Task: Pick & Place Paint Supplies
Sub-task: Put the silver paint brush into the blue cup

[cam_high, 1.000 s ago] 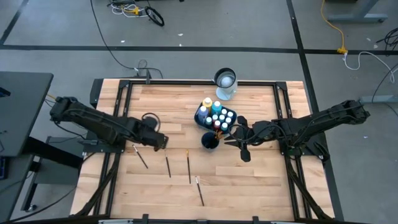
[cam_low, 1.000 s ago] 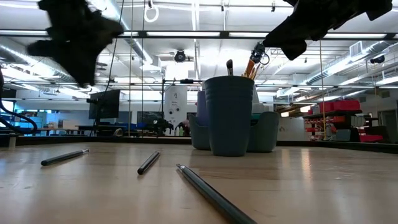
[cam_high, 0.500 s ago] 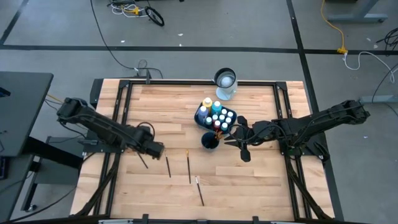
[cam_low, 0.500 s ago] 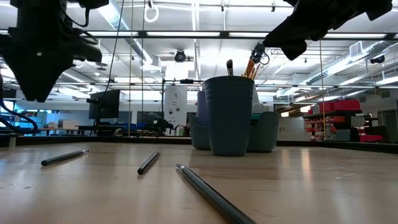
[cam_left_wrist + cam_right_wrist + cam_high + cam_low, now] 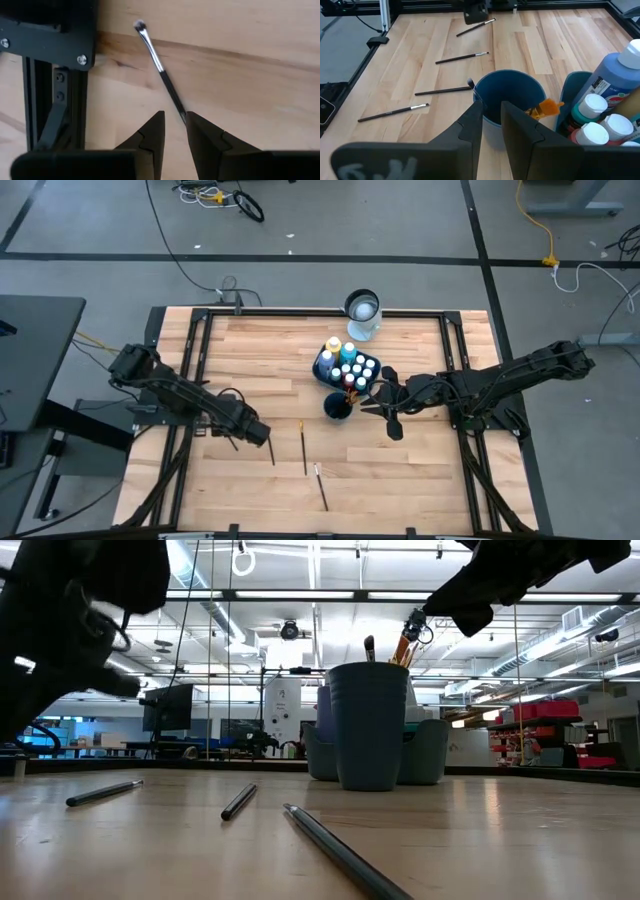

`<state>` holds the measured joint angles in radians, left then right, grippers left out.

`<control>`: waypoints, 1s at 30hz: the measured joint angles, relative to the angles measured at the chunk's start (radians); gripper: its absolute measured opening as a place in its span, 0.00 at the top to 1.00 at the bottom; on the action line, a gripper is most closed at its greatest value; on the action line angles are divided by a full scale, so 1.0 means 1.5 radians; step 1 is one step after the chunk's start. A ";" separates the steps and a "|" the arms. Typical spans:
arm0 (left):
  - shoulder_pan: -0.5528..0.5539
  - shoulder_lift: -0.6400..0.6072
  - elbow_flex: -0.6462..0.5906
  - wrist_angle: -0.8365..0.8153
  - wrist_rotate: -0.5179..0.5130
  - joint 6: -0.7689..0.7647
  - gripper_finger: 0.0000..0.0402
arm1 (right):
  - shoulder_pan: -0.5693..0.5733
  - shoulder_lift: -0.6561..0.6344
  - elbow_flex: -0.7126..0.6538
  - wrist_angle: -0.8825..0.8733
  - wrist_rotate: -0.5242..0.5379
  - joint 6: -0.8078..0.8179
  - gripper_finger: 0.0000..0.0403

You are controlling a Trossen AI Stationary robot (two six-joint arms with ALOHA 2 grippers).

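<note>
- Brushes are counted four on the bare tabletop: one (image 5: pixel 160 65) under the left end effector (image 5: pixel 175 131) near the left edge, and three (image 5: pixel 303 446) lying apart toward the front edge.
- Paint bottles (image 5: pixel 352 365) are grouped in a blue caddy (image 5: pixel 322 363) toward the back edge; their count cannot be told.
- A blue cup (image 5: pixel 510 102) beside the caddy holds more brushes.
- The left end effector's fingers are narrowly parted above the brush handle; it is not gripped.
- The right end effector (image 5: pixel 491 116), over the cup, is narrowly parted and empty.
</note>
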<state>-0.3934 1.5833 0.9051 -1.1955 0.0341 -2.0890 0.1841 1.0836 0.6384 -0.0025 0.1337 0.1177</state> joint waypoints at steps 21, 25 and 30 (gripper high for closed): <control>-0.006 -0.129 -0.195 0.249 -0.168 0.030 0.78 | 0.000 0.000 0.000 0.000 0.000 -0.015 0.82; -0.007 -0.134 -0.147 0.167 -0.186 0.064 0.78 | 0.000 0.000 0.000 0.001 0.000 -0.015 0.82; -0.030 -0.135 -0.106 0.077 -0.092 0.011 0.78 | 0.000 0.000 0.000 0.000 0.000 -0.016 0.82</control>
<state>-0.4385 1.3803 0.7457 -1.0804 -0.1036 -2.0720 0.1841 1.0836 0.6382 -0.0019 0.1337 0.0944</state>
